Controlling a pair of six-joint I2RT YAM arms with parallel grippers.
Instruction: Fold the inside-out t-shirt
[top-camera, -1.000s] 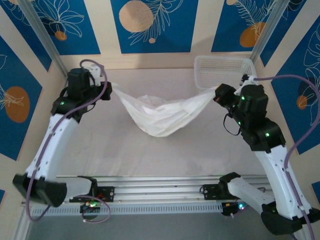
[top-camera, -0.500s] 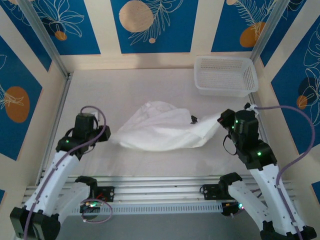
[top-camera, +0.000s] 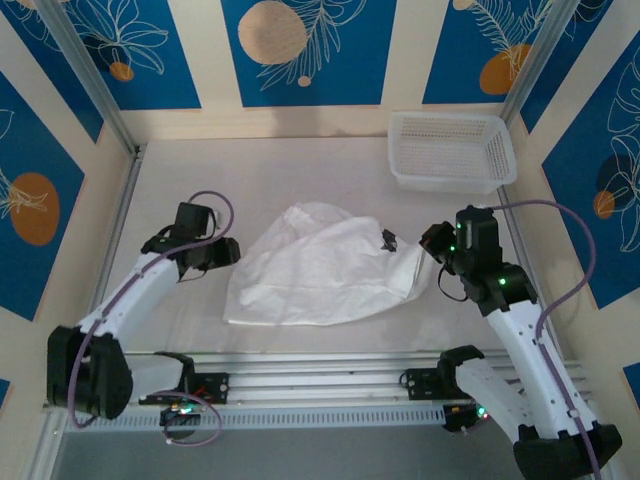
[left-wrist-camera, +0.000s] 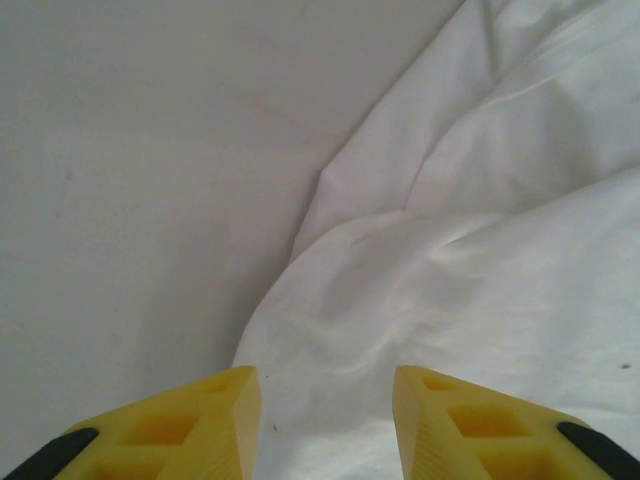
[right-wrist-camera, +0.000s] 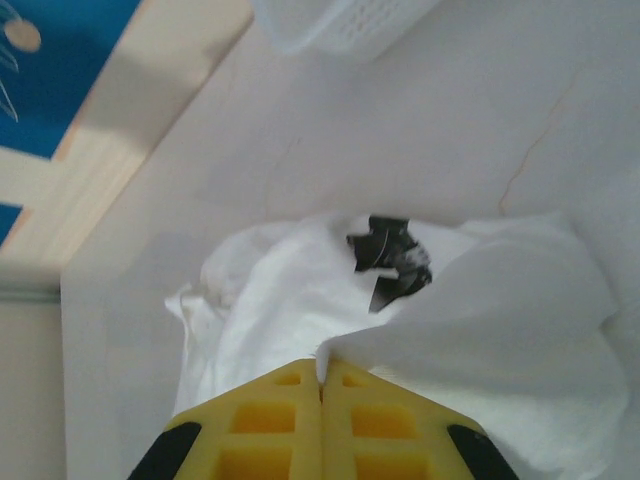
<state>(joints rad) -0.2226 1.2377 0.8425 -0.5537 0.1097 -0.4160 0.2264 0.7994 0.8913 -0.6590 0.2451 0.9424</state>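
The left gripper (top-camera: 226, 252) sits low at the t-shirt's (top-camera: 320, 270) left edge. In the left wrist view its 2 yellow fingers (left-wrist-camera: 215, 420) stand apart with nothing between them, the left gripper (left-wrist-camera: 325, 385) poised over the cloth's near-left border where the t-shirt (left-wrist-camera: 480, 280) meets the bare table (left-wrist-camera: 130, 180). Whether the tips touch the cloth is hard to tell.

The right gripper (top-camera: 432, 241) is at the shirt's right end. In the right wrist view the right gripper (right-wrist-camera: 322, 385) has its jaws pressed together on a raised fold of the t-shirt (right-wrist-camera: 500, 320).

The shirt lies crumpled at mid-table between the 2 grippers, with a dark tag (top-camera: 388, 240) near its right end, just beyond the pinched fold (right-wrist-camera: 390, 258).

Farther back, a white mesh basket (top-camera: 452, 117) stands at the table's (top-camera: 220, 175) far right corner, well apart from the shirt (right-wrist-camera: 340, 20).
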